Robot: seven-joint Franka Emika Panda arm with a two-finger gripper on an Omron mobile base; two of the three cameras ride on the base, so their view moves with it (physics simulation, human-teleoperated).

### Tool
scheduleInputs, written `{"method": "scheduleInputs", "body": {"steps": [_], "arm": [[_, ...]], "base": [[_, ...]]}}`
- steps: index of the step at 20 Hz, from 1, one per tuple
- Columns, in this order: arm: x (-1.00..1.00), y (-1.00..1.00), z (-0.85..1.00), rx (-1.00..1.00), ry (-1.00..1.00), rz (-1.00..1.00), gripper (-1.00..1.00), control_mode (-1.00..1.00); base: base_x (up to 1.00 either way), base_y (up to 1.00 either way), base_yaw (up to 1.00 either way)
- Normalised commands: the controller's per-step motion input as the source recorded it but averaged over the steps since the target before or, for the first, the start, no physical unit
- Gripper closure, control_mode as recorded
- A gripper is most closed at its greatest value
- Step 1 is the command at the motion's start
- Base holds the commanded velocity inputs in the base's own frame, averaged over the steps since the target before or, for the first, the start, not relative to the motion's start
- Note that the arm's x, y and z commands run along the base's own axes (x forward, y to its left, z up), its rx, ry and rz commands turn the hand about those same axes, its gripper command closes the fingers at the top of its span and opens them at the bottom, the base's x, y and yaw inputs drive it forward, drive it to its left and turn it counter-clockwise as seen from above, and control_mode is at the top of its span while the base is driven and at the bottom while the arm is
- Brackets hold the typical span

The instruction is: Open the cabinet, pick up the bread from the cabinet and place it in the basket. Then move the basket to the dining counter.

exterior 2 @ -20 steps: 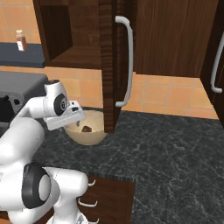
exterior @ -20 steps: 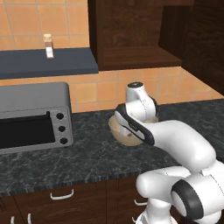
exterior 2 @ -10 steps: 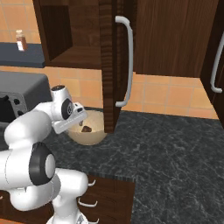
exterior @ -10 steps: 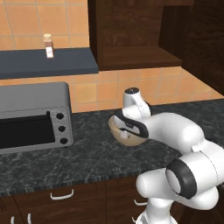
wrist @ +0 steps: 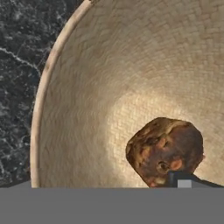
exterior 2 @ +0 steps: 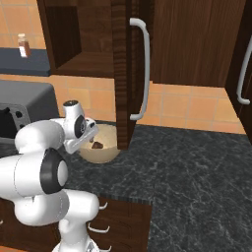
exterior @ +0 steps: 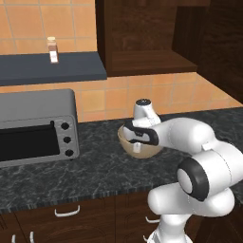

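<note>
- Hand view showed lumpy, crusty brown bread (wrist: 165,151) inside the woven-textured tan basket (wrist: 87,87).
- Basket rested on speckled black counter (wrist: 17,65).
- Pincer (wrist: 183,183) state: cannot tell.

Kitchen, toaster oven (exterior: 35,127), granite counter (exterior 2: 197,162), wall cabinet (exterior 2: 123,59)

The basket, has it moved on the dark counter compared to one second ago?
No. The basket sits at the same distance right of the toaster oven, with the bread inside it.
</note>
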Motion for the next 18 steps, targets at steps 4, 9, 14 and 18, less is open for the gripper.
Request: {"method": "scheduleInputs", "body": {"steps": [4,9,14,18], "arm": [[0.0,0.0,-0.33,0.0,0.0,0.15,-1.0,-1.0],[0.0,-0.08,-0.51,0.0,0.02,0.1,1.0,-1.0],[0.0,-0.01,-0.43,0.0,0.1,0.03,1.0,-1.0],[-0.22,-0.17,-0.06,0.0,0.08,0.12,1.0,-1.0]], "base": [[0.0,0.0,0.0],[0.0,0.0,0.0],[0.0,0.0,0.0],[0.0,0.0,0.0]]}}
